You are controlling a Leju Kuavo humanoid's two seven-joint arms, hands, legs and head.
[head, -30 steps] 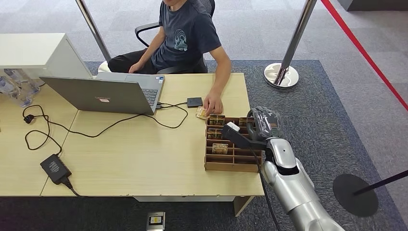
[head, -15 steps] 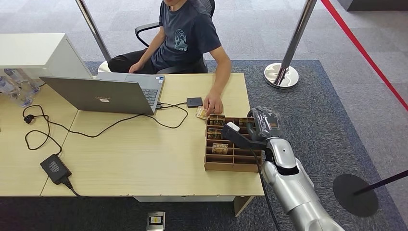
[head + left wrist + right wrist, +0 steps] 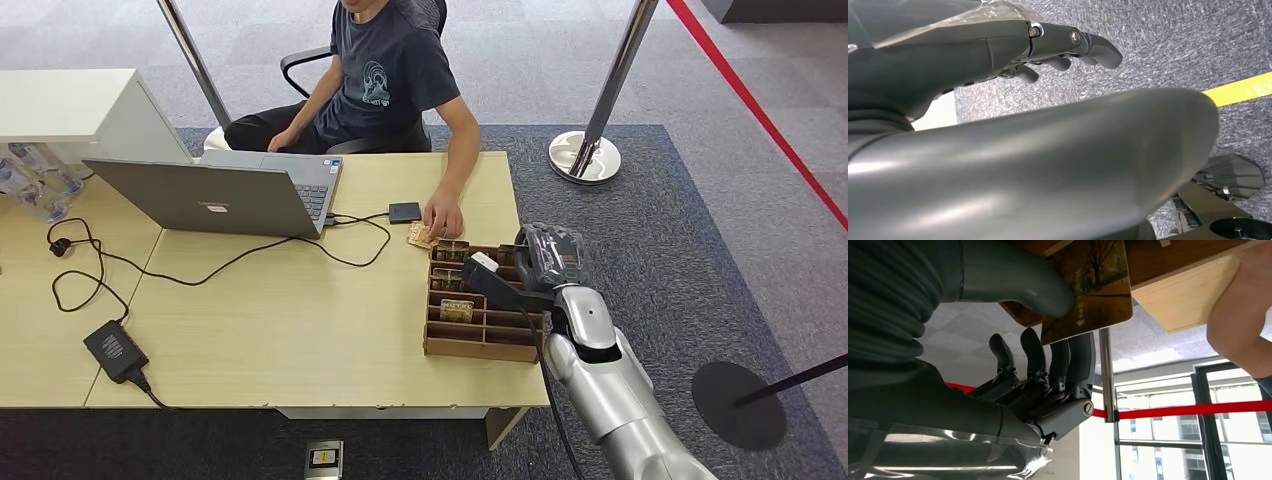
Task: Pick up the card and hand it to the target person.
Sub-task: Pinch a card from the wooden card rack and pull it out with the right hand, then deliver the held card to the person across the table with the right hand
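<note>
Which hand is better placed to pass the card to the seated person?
Right. The right hand pinches a card at the wooden organizer, beside the person's hand. The left hand hangs over carpet.

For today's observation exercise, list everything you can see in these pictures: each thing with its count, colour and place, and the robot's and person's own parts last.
Card: one, autumn-tree print, pinched between the right hand's thumb and fingers at the organiser's far right corner.
Organiser: one, brown slotted wood, desk's right end; more cards stand in its slots.
Loose card: one, tan, on the desk by the person's hand.
Laptop: one, grey, open, desk's far left.
Power brick: one, black, near left edge, black cable trailing.
Small black pad: one, beside the laptop.
Desk: one, light wood.
Stanchions: two, chrome, with red tape.
Person: one, dark T-shirt, seated behind the desk, hand on it.
Right hand: holds the card.
Left hand: hangs over grey carpet, holding nothing.
</note>
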